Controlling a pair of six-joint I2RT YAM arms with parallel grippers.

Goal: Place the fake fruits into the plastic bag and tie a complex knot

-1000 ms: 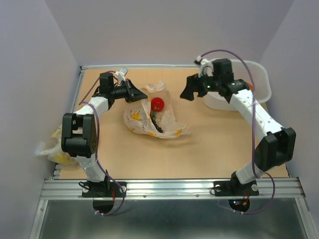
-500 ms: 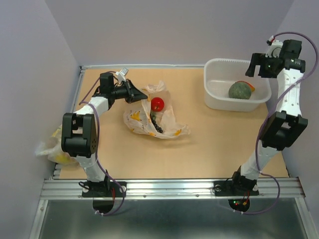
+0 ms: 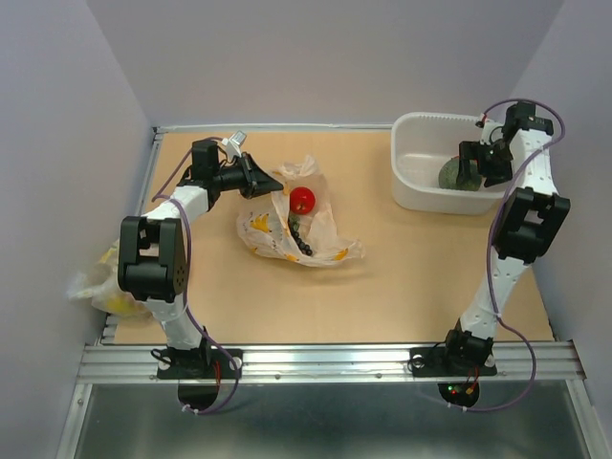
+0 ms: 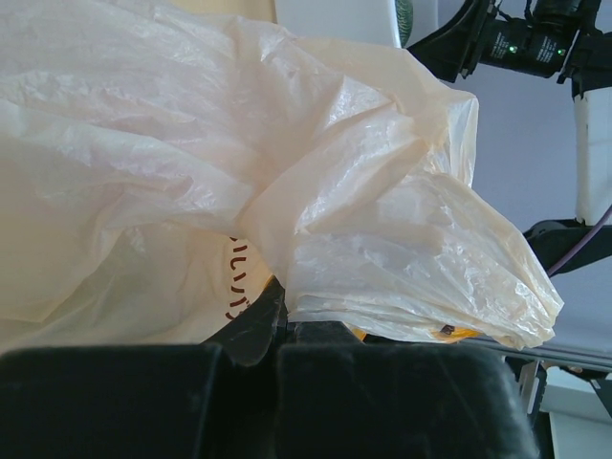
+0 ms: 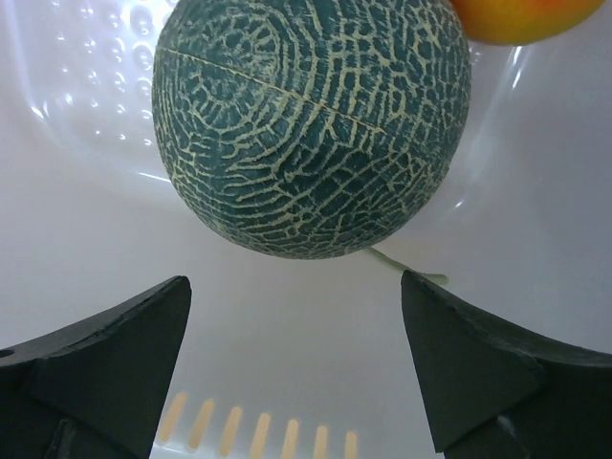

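Note:
The cream plastic bag (image 3: 311,234) lies crumpled at mid-table, mouth open. In it sit a red fruit (image 3: 302,199) and a dark grape bunch (image 3: 302,241). My left gripper (image 3: 260,182) is shut on the bag's upper left edge; in the left wrist view the bag film (image 4: 287,163) fills the frame above the closed left gripper (image 4: 277,320). My right gripper (image 3: 469,168) hangs open inside the white tub (image 3: 411,129), just beside a green netted melon (image 5: 311,124), the right gripper (image 5: 296,316) empty. An orange-yellow fruit (image 5: 516,14) lies behind the melon. The knot is out of view.
A second, similar bag (image 3: 100,282) with yellow contents hangs off the table's left edge beside the left arm. The tub stands at the back right corner. Purple walls close in on three sides.
The right arm swung from left of the tub out past its right end, then dipped down into the tub beside the melon. The left gripper and bag stayed put.

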